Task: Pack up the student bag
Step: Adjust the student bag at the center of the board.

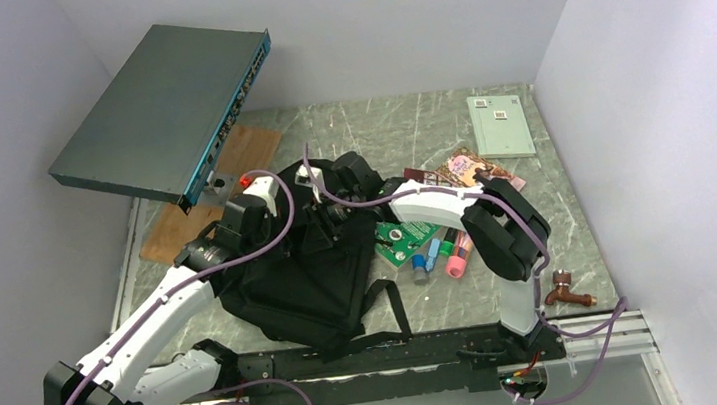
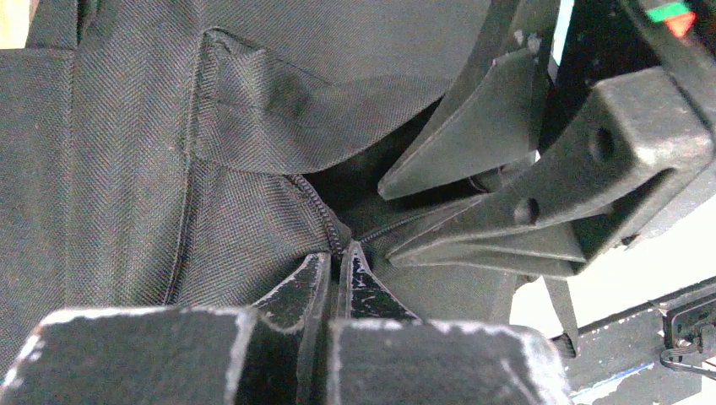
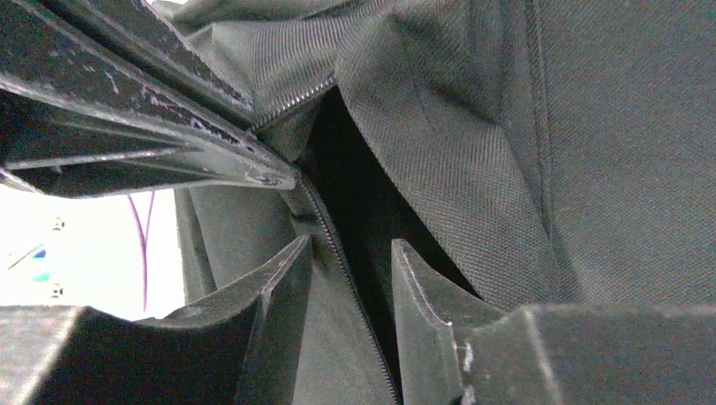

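The student bag [image 1: 307,278] is a black fabric backpack lying in the middle of the table, its zip opening at the far end. My left gripper [image 1: 287,232] is shut on the fabric edge beside the zip [image 2: 339,253]. My right gripper [image 1: 327,204] is open at the same opening, and one zip edge [image 3: 338,261] runs between its fingers above the dark gap of the bag. In the left wrist view the right gripper's fingers [image 2: 507,181] show just beyond mine. In the right wrist view the left gripper's fingers [image 3: 169,143] show at upper left.
To the right of the bag lie a green card [image 1: 401,240], several markers [image 1: 445,252], a pink booklet [image 1: 466,166], a pale green notebook [image 1: 500,125] and a brown object [image 1: 567,291]. A grey-blue flat box [image 1: 164,112] leans over a wooden board [image 1: 234,160] at back left.
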You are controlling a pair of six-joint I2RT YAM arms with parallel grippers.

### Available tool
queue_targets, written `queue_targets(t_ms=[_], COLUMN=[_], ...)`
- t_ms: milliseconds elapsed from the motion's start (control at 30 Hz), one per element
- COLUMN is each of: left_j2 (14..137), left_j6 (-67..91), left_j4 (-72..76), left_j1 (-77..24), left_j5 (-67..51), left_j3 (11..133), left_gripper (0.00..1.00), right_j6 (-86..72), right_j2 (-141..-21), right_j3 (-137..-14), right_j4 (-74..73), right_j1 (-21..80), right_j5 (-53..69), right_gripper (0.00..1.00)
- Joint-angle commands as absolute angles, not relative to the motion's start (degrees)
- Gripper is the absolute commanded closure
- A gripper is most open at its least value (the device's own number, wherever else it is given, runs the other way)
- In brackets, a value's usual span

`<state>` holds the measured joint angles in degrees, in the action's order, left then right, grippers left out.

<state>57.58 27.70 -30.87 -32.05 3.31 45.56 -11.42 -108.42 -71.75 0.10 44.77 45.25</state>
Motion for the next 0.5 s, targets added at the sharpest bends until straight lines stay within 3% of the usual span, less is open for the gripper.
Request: queue_targets(t_ms=[0, 100, 167, 200, 267, 300, 400, 467], left_j2=[56.8, 57.7, 58.5, 59.1, 60.2, 60.7, 61.3, 61.2], left_j6=[27.7, 28.5, 30.3, 31.8, 35.5, 38.0, 46.7, 52.2], left_j4=[-27.7, -28.6, -30.4, -32.0, -35.8, -37.9, -42.2, -42.8], left_j1=[-32.0, -31.9, -31.7, -31.6, -31.4, -31.4, -31.4, -31.4], left_j5=[3.3, 5.0, 5.9, 6.3, 5.3, 4.6, 2.2, 0.9], left_j3=[46.9, 47.8, 48.9, 49.8, 51.9, 53.1, 55.5, 55.1], left_gripper=[1.00, 1.00, 0.96, 0.84, 0.47, 0.36, 0.21, 0.18], right_j6=[-10.5, -15.5, -20.2, -22.2, -24.1, -24.1, -22.8, -22.3], right_j2=[-106.0, -103.0, -101.6, -101.2, -100.6, -100.4, -99.3, -98.5], right_j3=[-69.1, -65.0, -63.0, -62.3, -61.6, -61.7, -61.5, -60.1], right_j4=[4.5, 11.1, 16.2, 18.4, 20.2, 20.1, 18.7, 20.7], right_j1=[44.9, 44.9, 44.9, 45.0, 45.6, 46.2, 48.1, 48.8], right_j5=[46.0, 44.9, 43.7, 43.2, 40.4, 38.4, 29.7, 27.3], right_gripper=[0.68, 0.98, 1.00, 1.00, 1.00, 1.00, 1.00, 1.00])
